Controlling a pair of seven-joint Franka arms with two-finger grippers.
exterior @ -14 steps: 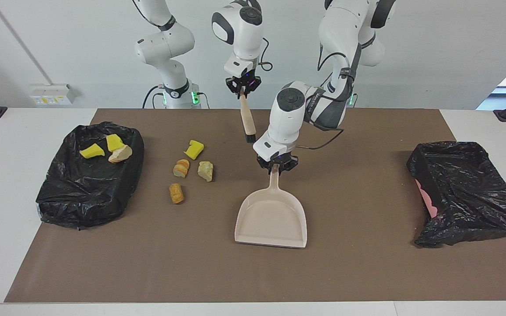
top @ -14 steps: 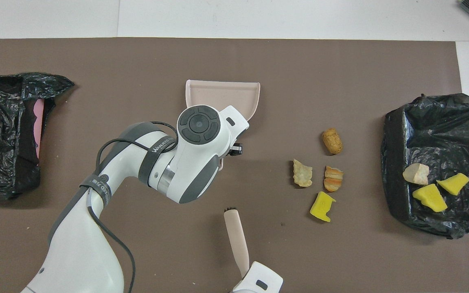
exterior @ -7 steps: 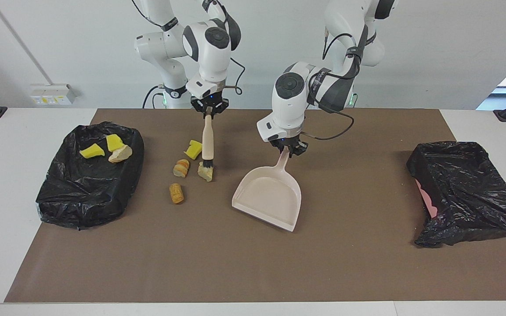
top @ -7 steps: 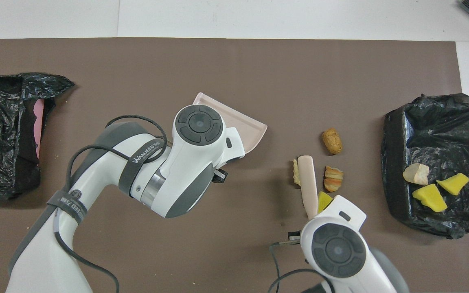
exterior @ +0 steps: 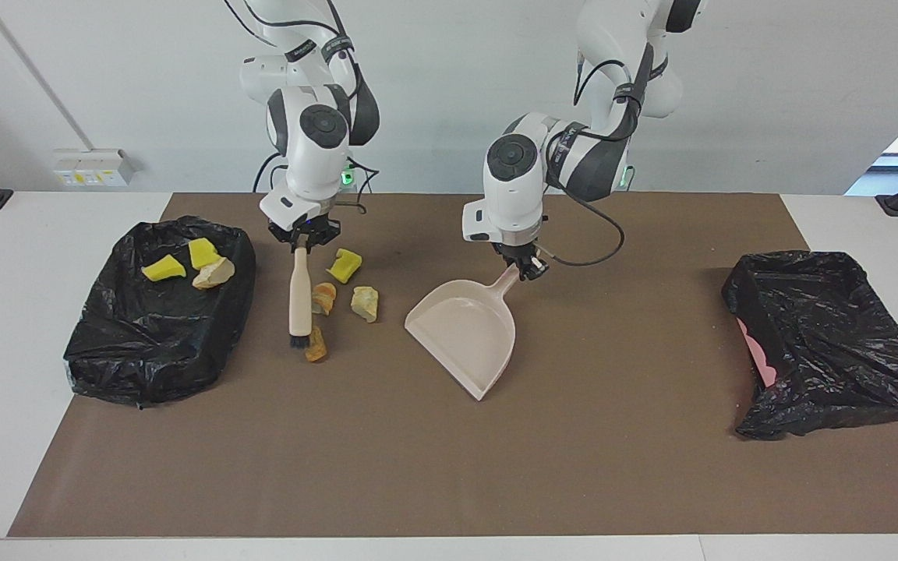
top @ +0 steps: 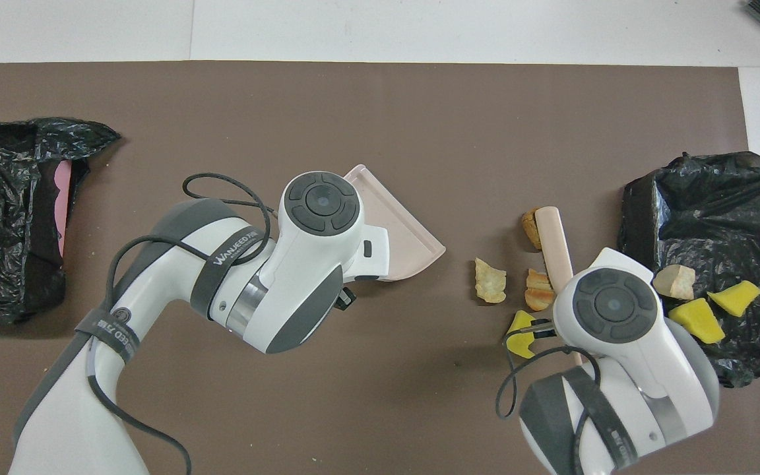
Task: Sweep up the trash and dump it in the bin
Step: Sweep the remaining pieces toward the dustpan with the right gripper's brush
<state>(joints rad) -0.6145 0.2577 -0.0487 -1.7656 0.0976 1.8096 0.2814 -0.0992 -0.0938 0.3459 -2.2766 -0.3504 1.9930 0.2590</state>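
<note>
Two trash pieces partly hidden by brush facing; overhead, right arm hides yellow wedge (top: 520,330) partly.

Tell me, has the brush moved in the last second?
Yes. The brush, held by the right gripper, has swung from mid-table toward the bin holding trash, its bristles now beside the trash pieces on the mat.

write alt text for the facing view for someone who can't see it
Two robot arms work over a brown mat: the right gripper holds a brush with its bristles down beside four loose trash pieces, and the left gripper holds a tilted pink dustpan. A black-lined bin with three pieces sits at the right arm's end, another black-lined bin at the left arm's end.
</note>
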